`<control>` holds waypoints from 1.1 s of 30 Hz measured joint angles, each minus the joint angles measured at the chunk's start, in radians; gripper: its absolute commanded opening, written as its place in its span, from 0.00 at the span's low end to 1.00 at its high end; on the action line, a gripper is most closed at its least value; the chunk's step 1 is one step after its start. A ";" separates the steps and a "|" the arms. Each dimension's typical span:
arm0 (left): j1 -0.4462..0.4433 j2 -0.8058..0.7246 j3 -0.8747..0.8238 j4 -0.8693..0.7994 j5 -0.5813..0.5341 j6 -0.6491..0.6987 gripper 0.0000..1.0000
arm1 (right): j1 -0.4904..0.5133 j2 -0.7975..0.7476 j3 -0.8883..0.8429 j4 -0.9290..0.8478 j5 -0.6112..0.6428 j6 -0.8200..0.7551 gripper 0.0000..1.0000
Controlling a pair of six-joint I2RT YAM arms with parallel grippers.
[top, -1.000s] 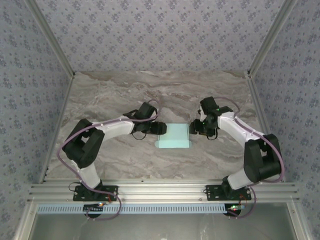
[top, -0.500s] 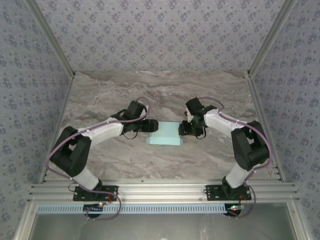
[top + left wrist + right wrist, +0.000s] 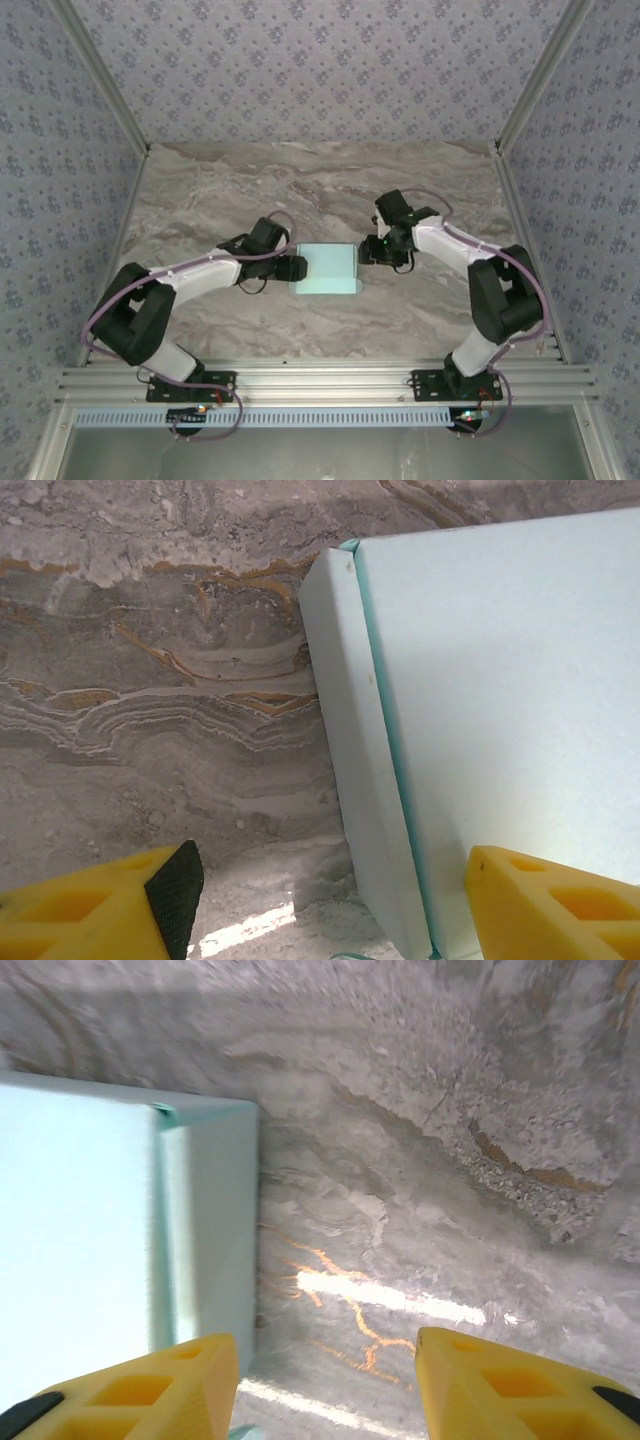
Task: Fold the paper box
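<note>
**Workpiece.** The paper box [image 3: 327, 268] lies flat on the counter [image 3: 250, 190], near its middle, between the two arms. From above it reads as a low, pale cyan rectangle with its broad face up. In the left wrist view, the paper box [image 3: 500, 700] shows a narrow side panel running along its edge, joined at a darker turquoise crease. The right wrist view (slightly blurred) shows the paper box [image 3: 90, 1220] with a matching narrow end panel dropping to the counter.

**Handling properties (estimated).** The material is thin card, so expect it to be very light, easy to dent and stiff only along its creases. The counter looks smooth, and a one-sided push would probably slide the box rather than fold it. The best places to hold it are the two end panels close to their creases, with both sides opposed. Avoid loading the unsupported middle of the broad face.

**Left end effector** [image 3: 292, 268]. It sits at the box's left end. In its own camera, the left end effector [image 3: 328, 905] has its jaws wide apart, straddling the side panel, one finger over the broad face and the other over bare counter. It has nothing clamped.

**Right end effector** [image 3: 368, 255]. It sits at the box's right end. In its own camera, the right end effector [image 3: 325, 1385] has its jaws parted, with mostly bare counter between them. One finger sits at the end panel, though contact cannot be confirmed. It holds nothing.
</note>
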 measured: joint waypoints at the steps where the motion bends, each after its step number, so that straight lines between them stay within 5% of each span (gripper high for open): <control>1: -0.002 0.007 0.000 0.003 -0.006 0.002 0.72 | 0.000 -0.018 0.000 0.001 -0.012 0.000 0.54; 15: -0.011 0.027 -0.003 0.056 -0.022 -0.031 0.70 | 0.048 0.074 -0.035 0.111 -0.107 0.003 0.41; 28: 0.022 0.040 0.000 0.072 0.045 -0.092 0.55 | 0.044 0.059 -0.044 0.145 -0.095 -0.009 0.47; 33: 0.054 0.053 0.000 0.090 0.105 -0.115 0.50 | 0.042 -0.103 -0.119 0.203 -0.032 -0.038 0.52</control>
